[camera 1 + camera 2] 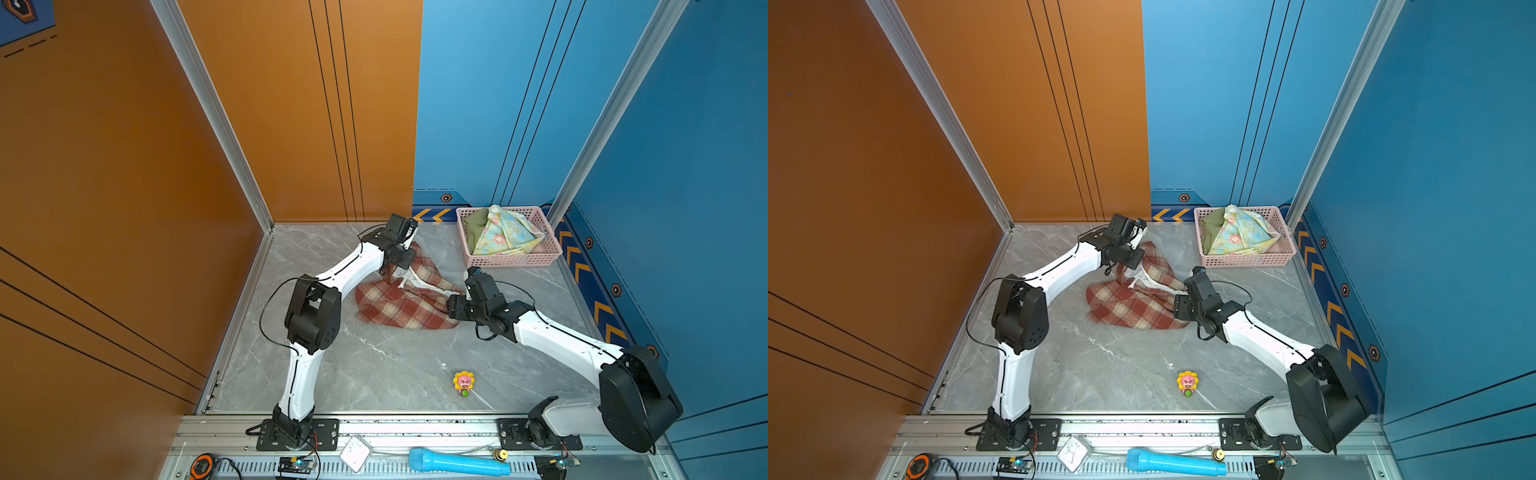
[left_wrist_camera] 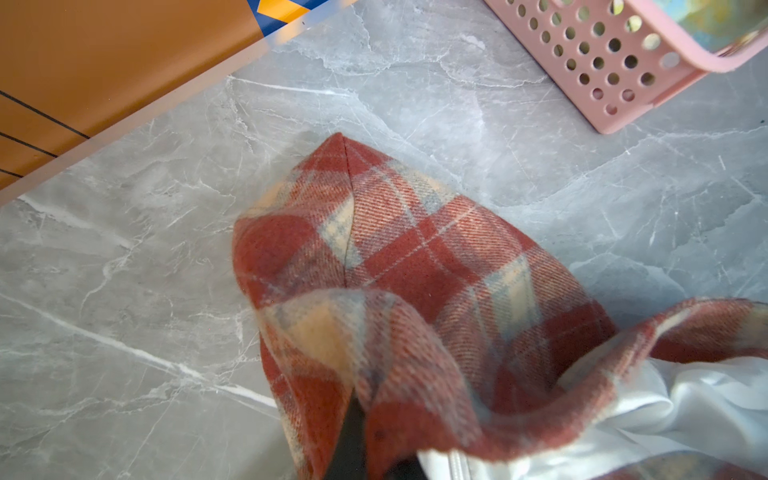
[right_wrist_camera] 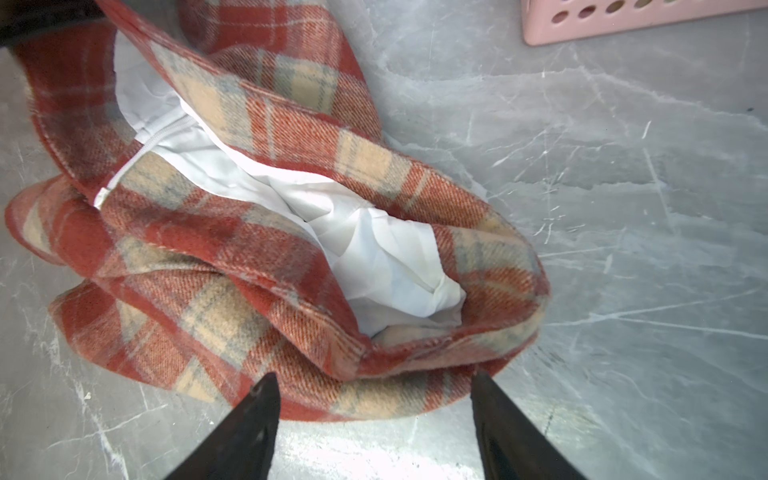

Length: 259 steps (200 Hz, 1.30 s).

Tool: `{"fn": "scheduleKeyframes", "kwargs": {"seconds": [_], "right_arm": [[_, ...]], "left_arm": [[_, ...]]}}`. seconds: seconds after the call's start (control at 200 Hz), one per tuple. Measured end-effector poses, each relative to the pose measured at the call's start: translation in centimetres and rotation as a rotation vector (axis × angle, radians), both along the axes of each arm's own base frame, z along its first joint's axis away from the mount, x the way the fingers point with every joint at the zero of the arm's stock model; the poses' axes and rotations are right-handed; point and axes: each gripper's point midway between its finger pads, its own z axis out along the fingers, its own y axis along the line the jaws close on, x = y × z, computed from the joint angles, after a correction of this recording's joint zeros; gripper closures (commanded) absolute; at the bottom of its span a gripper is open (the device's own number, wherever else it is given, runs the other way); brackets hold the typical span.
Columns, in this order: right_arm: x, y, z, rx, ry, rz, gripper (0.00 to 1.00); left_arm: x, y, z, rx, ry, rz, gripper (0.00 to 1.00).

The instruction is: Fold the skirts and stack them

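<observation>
A red-and-cream plaid skirt (image 1: 399, 303) (image 1: 1129, 305) lies crumpled mid-table, its white lining showing. My left gripper (image 1: 388, 270) (image 2: 365, 419) is shut on the skirt's far edge; one dark finger (image 2: 351, 440) shows with plaid cloth (image 2: 415, 249) bunched over it. My right gripper (image 1: 452, 309) (image 3: 374, 380) is open, low at the skirt's near right end, with its fingertips either side of the plaid hem (image 3: 374, 399). The floral skirt (image 1: 503, 232) and the olive green skirt (image 1: 473, 230) lie heaped in the pink basket (image 1: 515, 262).
The basket stands in the back right corner by the blue wall. A small sunflower toy (image 1: 464, 383) stands near the table's front edge. On the front rail lie a blue microphone-shaped thing (image 1: 457, 461) and an orange tape measure (image 1: 201, 465). An orange wall bounds the left.
</observation>
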Motion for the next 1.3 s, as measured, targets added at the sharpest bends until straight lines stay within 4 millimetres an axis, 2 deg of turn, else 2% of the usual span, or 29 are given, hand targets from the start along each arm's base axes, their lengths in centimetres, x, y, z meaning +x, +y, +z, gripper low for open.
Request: {"fn": "scheduleKeyframes", "kwargs": {"seconds": [0.07,0.15,0.17,0.19,0.2,0.205,0.225,0.27,0.355,0.461,0.516,0.601,0.696,0.716,0.736,0.741,0.761,0.871,0.976,1.121,1.207,1.297], "right_arm": [[0.4,0.2,-0.8,-0.009,0.015,-0.008,0.33],[1.0,0.6,-1.8,-0.021,0.03,-0.023,0.47],[1.2,0.6,-2.0,-0.031,0.032,-0.019,0.54],[1.4,0.7,-2.2,-0.03,0.038,-0.025,0.64],[1.5,0.8,-2.3,-0.037,0.036,-0.02,0.73],[1.5,0.8,-2.3,-0.037,0.037,-0.022,0.73],[1.8,0.9,-2.5,-0.037,0.037,-0.025,0.85],[2.2,1.1,-2.6,-0.045,0.028,-0.029,1.0],[2.7,1.2,-2.4,-0.055,0.009,-0.029,1.0],[3.3,1.9,-0.4,-0.079,-0.053,-0.005,1.0],[3.5,2.6,1.5,-0.079,-0.101,0.021,1.0],[3.6,3.7,5.6,-0.06,-0.196,0.063,1.0],[3.3,4.8,11.3,-0.024,-0.321,0.107,1.0],[3.2,5.0,12.5,-0.017,-0.347,0.116,1.0],[3.0,5.2,13.7,-0.006,-0.373,0.124,1.0],[2.9,5.2,14.0,-0.005,-0.38,0.128,1.0],[2.7,5.4,15.2,0.003,-0.403,0.137,1.0],[1.2,6.9,20.9,0.047,-0.526,0.189,1.0],[-1.1,9.4,25.1,0.082,-0.612,0.272,1.0],[-3.9,11.9,29.2,0.096,-0.688,0.361,1.0],[-4.6,12.1,30.9,0.114,-0.71,0.375,1.0],[-4.2,11.5,31.9,0.136,-0.709,0.361,1.0]], "left_arm": [[0.0,0.0,0.0,-0.005,0.003,0.008,1.0],[0.0,0.0,0.0,-0.011,0.006,0.016,1.0],[0.0,0.0,0.0,-0.012,0.006,0.017,1.0],[0.0,0.1,0.0,-0.013,0.007,0.02,1.0],[0.1,0.1,0.0,-0.015,0.007,0.023,1.0],[0.1,0.1,0.0,-0.015,0.007,0.023,1.0],[0.1,0.1,0.0,-0.017,0.009,0.026,1.0],[0.1,0.3,0.0,-0.02,0.011,0.033,1.0],[0.2,0.4,0.1,-0.028,0.012,0.045,1.0],[0.3,1.0,0.9,-0.04,0.018,0.072,1.0],[0.5,1.7,2.2,-0.056,0.009,0.096,1.0],[0.9,3.6,5.3,-0.094,-0.025,0.15,1.0],[1.0,7.1,10.2,-0.153,-0.086,0.231,1.0],[1.0,8.2,11.8,-0.172,-0.112,0.256,1.0],[0.9,8.9,12.6,-0.183,-0.123,0.271,1.0],[0.9,9.6,13.6,-0.193,-0.139,0.284,1.0],[0.8,10.3,14.4,-0.202,-0.151,0.298,1.0],[-1.1,15.7,21.8,-0.282,-0.281,0.398,1.0],[-4.4,18.8,27.4,-0.337,-0.392,0.446,1.0],[-9.1,20.2,32.2,-0.384,-0.493,0.455,1.0],[-10.8,20.7,33.6,-0.396,-0.525,0.455,1.0],[-11.8,21.1,34.3,-0.394,-0.541,0.467,1.0]]}}
